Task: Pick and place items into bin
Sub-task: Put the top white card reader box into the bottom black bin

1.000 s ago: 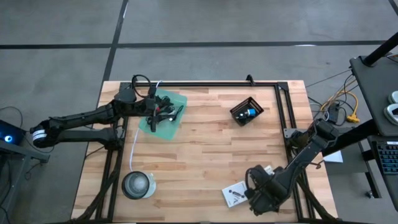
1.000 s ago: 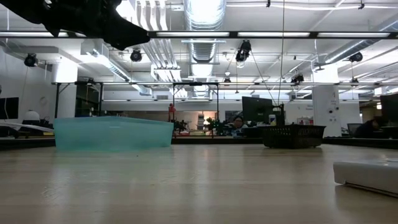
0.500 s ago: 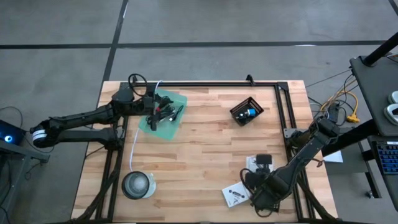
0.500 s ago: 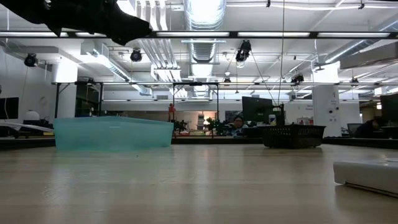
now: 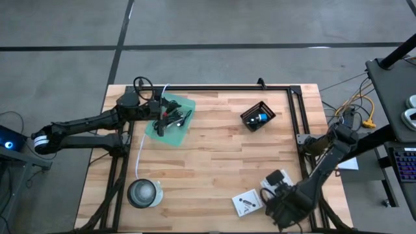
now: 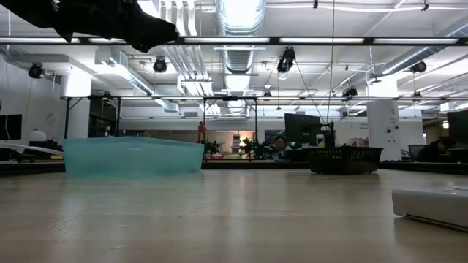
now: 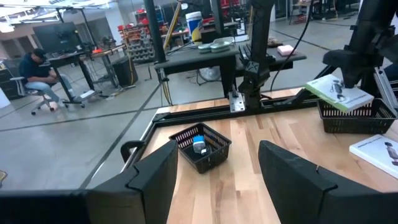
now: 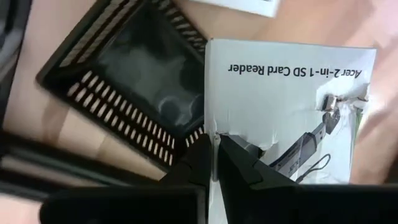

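The only writing that reads clearly is on the white printed card packet (image 8: 292, 106) in the right wrist view: "2-in-1 SD Card Reader" in black type, with a picture of a silvery stick-shaped reader printed beneath it. The right hand (image 8: 214, 163) has its two dark fingers pinched shut on the edge of this packet, which hangs lifted above an empty black slatted plastic basket (image 8: 134, 87). From above, the right hand (image 5: 281, 200) sits at the near right corner of the pale wooden bench (image 5: 221, 162), with the gripped packet (image 5: 275, 179) showing as a small white card just on its far side. A second white printed packet (image 5: 246, 203), bearing a dark picture too small to read, lies flat on the bench just left of that hand.

The left hand (image 5: 158, 110) is at the far left of the bench, over a translucent green plastic bin (image 5: 184, 127) that holds a tangle of black coiled cables (image 5: 170, 118). Its fingers (image 7: 155, 180) stand apart with nothing between them. A thin white cable (image 5: 141, 151) runs along the bench from the bin toward the near edge.

A second small black mesh basket (image 5: 258, 117) sits toward the far right of the bench, well apart from both hands, with a small blue piece (image 5: 262, 117) inside. A round clear lidded tub (image 5: 143, 193) stands at the near left.
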